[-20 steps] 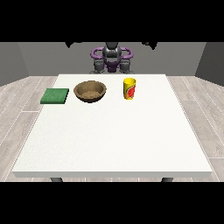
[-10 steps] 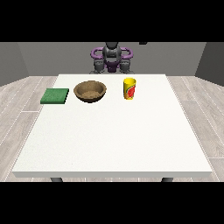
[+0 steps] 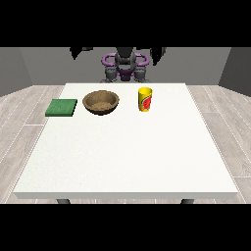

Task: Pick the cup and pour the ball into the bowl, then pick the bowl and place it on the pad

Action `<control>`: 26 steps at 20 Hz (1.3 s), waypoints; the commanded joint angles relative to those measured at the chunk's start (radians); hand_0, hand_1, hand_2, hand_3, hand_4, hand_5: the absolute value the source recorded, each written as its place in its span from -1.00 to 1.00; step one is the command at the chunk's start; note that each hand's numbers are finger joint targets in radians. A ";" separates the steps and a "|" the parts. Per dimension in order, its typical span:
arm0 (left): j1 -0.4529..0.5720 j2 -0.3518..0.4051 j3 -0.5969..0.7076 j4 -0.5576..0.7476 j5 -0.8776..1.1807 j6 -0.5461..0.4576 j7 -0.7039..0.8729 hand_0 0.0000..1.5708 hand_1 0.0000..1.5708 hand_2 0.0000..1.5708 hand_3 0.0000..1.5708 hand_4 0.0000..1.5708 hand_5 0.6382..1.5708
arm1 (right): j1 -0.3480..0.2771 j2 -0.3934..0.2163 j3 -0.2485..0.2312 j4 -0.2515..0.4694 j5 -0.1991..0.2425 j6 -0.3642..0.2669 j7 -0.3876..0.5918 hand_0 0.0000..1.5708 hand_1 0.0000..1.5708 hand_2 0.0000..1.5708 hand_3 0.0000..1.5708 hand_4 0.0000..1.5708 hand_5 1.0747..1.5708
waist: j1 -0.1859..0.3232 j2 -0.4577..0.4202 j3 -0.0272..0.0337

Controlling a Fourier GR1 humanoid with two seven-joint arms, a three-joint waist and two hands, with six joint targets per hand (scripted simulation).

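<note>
Hand at the view's right (image 3: 158,52): raised high behind the table's far edge, dark against the wall, holding nothing; whether its fingers are straight or curled cannot be told.
Hand at the view's left (image 3: 78,50): also raised, out to the side of the robot, well clear of everything on the table; how its fingers lie cannot be told either.
Robot (image 3: 125,67): stands at the far side of the table, its body small at the top middle of the view, with purple rings at the hips.
Cup (image 3: 145,99): yellow with a red mark on its side, upright on the table, right of the bowl and apart from it. The ball inside cannot be seen.
Bowl (image 3: 101,102): brown, round, upright, between the cup and the pad, near the far edge.
Pad (image 3: 62,107): green, flat, square, just left of the bowl, not touching it.
Table (image 3: 127,162): white, large, its near half bare.
</note>
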 commanded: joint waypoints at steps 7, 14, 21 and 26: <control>0.001 0.020 0.074 0.285 0.009 -0.076 -0.401 -1.00 -1.00 -1.00 -1.00 -0.54 0.81 | -0.065 -0.070 -0.135 0.106 -0.093 0.098 -0.180 -1.00 -1.00 -1.00 -1.00 -0.13 0.92 | -0.021 0.202 -0.0001; -0.095 0.020 0.139 0.581 0.019 -0.094 -0.513 -1.00 -1.00 -1.00 -1.00 -1.00 0.72 | -0.030 -0.099 -0.161 0.187 -0.109 0.153 -0.210 -1.00 -1.00 -1.00 -1.00 -0.15 0.96 | -0.036 0.126 0.0000; -0.184 0.029 0.202 0.786 0.043 -0.115 -0.663 -1.00 -1.00 -1.00 -1.00 -0.75 0.68 | -0.088 -0.140 -0.222 0.266 -0.155 0.197 -0.260 -1.00 -1.00 -1.00 -1.00 -0.14 0.97 | -0.044 0.180 -0.0002; -0.214 0.047 0.238 0.928 0.056 -0.133 -0.744 -1.00 -1.00 -1.00 -1.00 -0.54 0.77 | -0.049 -0.164 -0.236 0.296 -0.177 0.255 -0.276 -1.00 -1.00 -1.00 -1.00 -0.14 0.97 | -0.056 0.159 -0.0001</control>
